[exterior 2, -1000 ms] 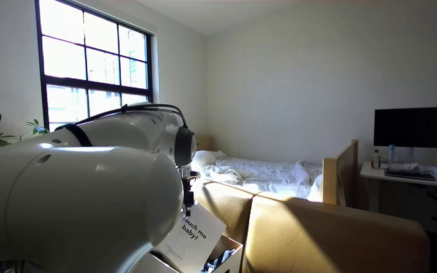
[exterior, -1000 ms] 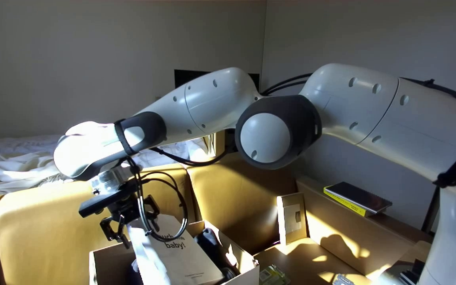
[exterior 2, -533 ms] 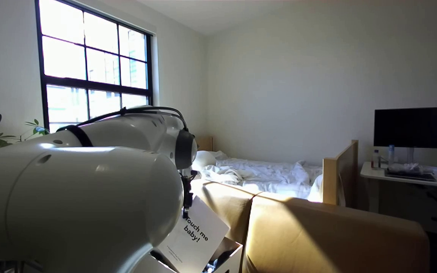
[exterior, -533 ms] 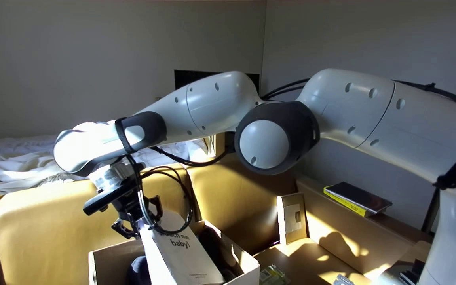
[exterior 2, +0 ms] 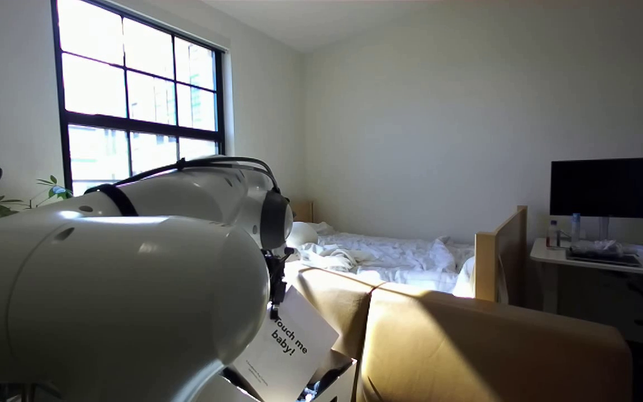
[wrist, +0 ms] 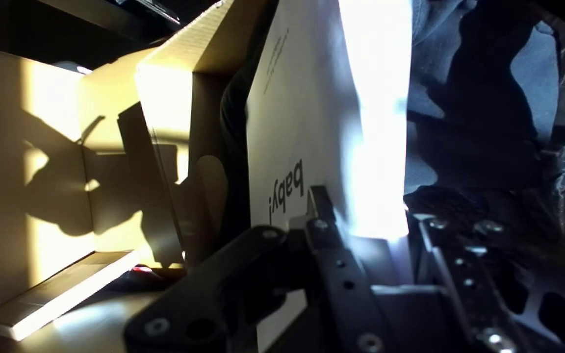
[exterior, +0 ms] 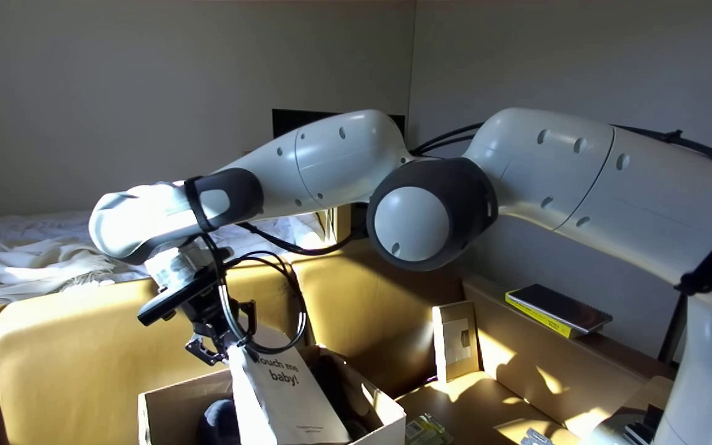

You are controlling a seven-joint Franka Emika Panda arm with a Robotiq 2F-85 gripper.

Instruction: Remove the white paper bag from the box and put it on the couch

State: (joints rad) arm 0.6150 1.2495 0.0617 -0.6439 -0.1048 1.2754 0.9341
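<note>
The white paper bag (exterior: 294,402) with "Touch me baby!" print leans upright inside the brown cardboard box (exterior: 170,405); its upper part rises above the rim in both exterior views. My gripper (exterior: 226,352) is at the bag's top corner. In the wrist view the gripper (wrist: 368,208) has its jaws around the bag (wrist: 287,127), one finger (wrist: 322,211) against the printed face, the other past the bright narrow side. It is shut on the bag. The bag's lower end is hidden in the box. Behind stands the tan couch (exterior: 78,346), with the box in front of its back cushions.
Dark blue items (exterior: 220,420) lie in the box beside the bag. A framed panel (exterior: 457,341) leans in the couch corner. Books (exterior: 559,309) rest on the couch arm, and small packages (exterior: 427,431) on the seat. Beyond the couch is a bed with rumpled sheets (exterior 2: 383,257).
The gripper has closed from wide open onto the bag's top. It moved and tilted slightly to the right, and the bag's top edge has shifted with it.
</note>
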